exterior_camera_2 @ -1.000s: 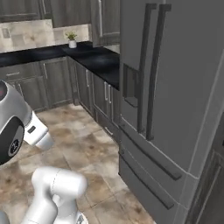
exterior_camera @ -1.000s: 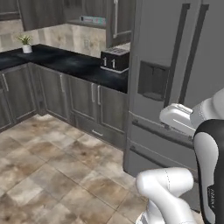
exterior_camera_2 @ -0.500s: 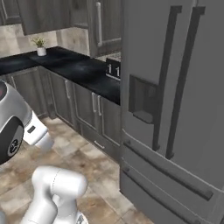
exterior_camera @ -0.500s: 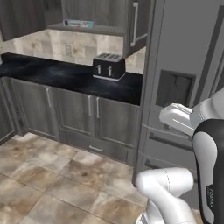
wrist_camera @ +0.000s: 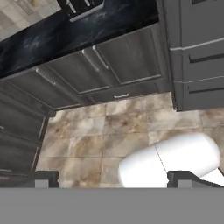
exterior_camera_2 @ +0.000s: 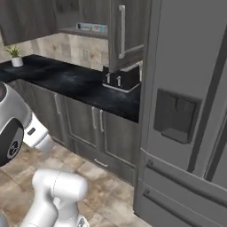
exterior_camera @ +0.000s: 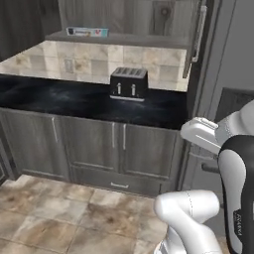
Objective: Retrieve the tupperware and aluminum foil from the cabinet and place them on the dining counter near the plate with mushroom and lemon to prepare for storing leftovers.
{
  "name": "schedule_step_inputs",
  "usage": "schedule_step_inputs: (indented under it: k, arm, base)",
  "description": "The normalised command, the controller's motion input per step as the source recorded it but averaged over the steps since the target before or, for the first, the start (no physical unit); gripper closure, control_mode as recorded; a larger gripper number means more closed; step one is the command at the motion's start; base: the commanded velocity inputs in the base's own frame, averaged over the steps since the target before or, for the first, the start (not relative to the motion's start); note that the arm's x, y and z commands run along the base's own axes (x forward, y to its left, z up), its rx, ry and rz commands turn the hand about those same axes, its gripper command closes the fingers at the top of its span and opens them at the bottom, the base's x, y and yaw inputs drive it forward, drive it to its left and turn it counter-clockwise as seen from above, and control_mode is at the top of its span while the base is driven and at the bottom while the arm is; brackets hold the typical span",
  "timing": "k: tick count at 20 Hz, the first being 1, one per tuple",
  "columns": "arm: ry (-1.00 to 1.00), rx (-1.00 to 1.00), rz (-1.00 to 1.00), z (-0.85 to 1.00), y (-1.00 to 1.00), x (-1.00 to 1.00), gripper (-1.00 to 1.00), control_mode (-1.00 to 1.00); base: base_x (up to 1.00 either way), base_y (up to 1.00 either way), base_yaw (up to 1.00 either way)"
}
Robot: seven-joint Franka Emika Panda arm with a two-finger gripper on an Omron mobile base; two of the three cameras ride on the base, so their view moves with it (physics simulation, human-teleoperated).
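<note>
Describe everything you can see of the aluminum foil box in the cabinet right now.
The aluminum foil is a long narrow carton, white and pale blue with a dark end and small red and blue marks. It lies flat on its long side on the grey shelf board of the open wall cabinet, near the shelf's front edge, above the black counter and up and left of the toaster. The right base view shows it just left of the open door's edge. Nothing else touches it.

Both base cameras sit behind the arm, looking forward and down at the black counter [exterior_camera: 74, 99] with the toaster [exterior_camera: 128, 83] under the open cabinet [exterior_camera: 124, 37]; the left faces it squarely, the right obliquely beside the refrigerator [exterior_camera_2: 186, 111]. The hand camera looks down over the tiled floor [wrist_camera: 100, 131].
</note>
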Motion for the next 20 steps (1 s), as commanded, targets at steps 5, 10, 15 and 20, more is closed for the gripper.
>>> schedule_step_inputs:
  k: [5, 10, 15, 20]
  arm:
    - [0.00, 0.00, 0.00, 0.00, 0.00, 0.00, -1.00, 1.00]
    - [0.00, 0.00, 0.00, 0.00, 0.00, 0.00, -1.00, 1.00]
    - [0.00, 0.00, 0.00, 0.00, 0.00, 0.00, -1.00, 1.00]
    - [0.00, 0.00, 0.00, 0.00, 0.00, 0.00, -1.00, 1.00]
  base:
    - [0.90, 1.00, -0.35]
    - [0.83, 1.00, -0.33]
    - [0.81, 0.59, -0.24]
    - [0.83, 0.19, -0.17]
